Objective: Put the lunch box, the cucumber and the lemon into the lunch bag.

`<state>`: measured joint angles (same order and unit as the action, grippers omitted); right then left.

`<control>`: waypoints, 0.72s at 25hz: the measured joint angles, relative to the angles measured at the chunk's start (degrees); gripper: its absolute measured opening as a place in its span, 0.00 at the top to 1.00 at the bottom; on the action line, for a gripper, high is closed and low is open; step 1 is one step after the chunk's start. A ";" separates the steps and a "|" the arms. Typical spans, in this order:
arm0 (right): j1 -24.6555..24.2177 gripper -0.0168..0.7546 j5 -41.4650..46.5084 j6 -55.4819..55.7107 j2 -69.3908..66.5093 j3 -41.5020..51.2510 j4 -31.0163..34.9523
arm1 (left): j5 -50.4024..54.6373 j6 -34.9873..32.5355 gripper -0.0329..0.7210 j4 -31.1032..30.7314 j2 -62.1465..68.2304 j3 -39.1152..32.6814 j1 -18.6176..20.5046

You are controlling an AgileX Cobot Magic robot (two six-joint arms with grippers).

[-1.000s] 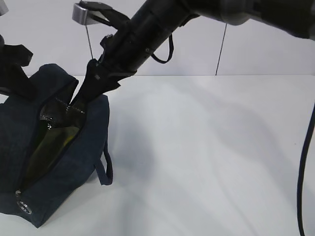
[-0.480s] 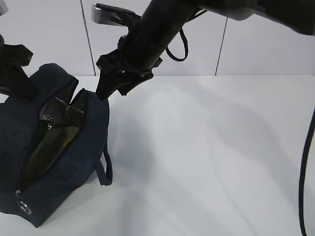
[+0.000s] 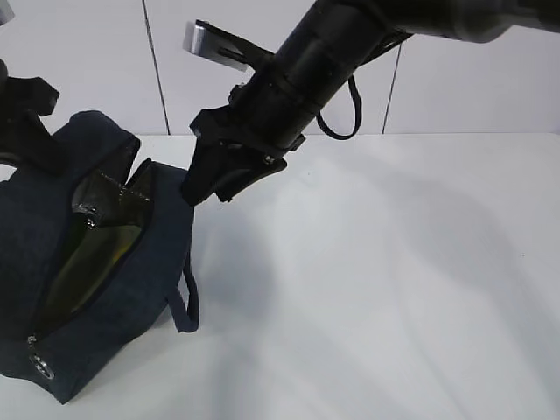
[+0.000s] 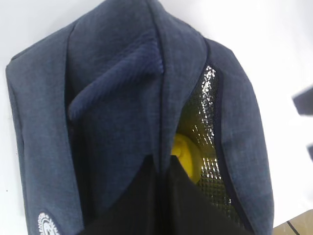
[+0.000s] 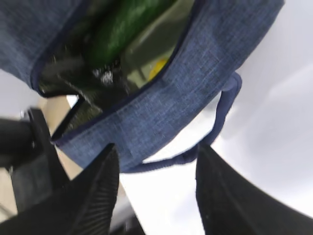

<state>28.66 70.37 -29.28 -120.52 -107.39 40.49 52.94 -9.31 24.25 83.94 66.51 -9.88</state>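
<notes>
Your bag sits on the white bench at the left of the exterior view, top unzipped and gaping, foil lining catching light inside. One strap loops down its near side onto the bench. Silver ring pull hangs at the bag's near end.

Right gripper: your arm slants down from upper right, and the tip hangs just above the bag's right rim at the far end of the opening. In the right wrist view its two ribbed fingers stand apart with only bag wall, strap and bench between them. Parted, holding nothing.

Left gripper: dark mass at the bottom of the left wrist view, pressed together over a fold of the bag's top edge beside the opening. Closed, pinching fabric; the bag wall rises in a peak there. In the exterior view the left arm shows only as dark shapes at the far left edge, behind the bag.

Contents: cucumber lies lengthwise inside the bag, dark green, clear in the right wrist view. Lemon sits inside against the foil lining, yellow, partly hidden by the bag flap. Pale green surface fills the bag floor in the exterior view; I cannot tell whether that is the box lid.
</notes>
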 joint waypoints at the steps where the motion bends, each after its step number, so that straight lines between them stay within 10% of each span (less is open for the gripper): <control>1: 0.00 0.47 0.00 -0.72 1.11 1.76 0.44 | -0.13 0.00 0.97 0.00 0.00 0.00 0.00; 8: 0.00 0.47 -14.12 -8.96 11.86 20.40 9.65 | -0.25 0.00 0.97 0.00 0.00 0.00 0.00; 18: 0.00 0.47 -30.09 -36.82 18.98 45.25 54.70 | -0.25 0.00 0.97 0.00 0.00 0.00 0.00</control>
<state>28.66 40.28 -66.10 -101.54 -62.15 95.19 52.69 -9.31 24.25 83.94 66.51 -9.88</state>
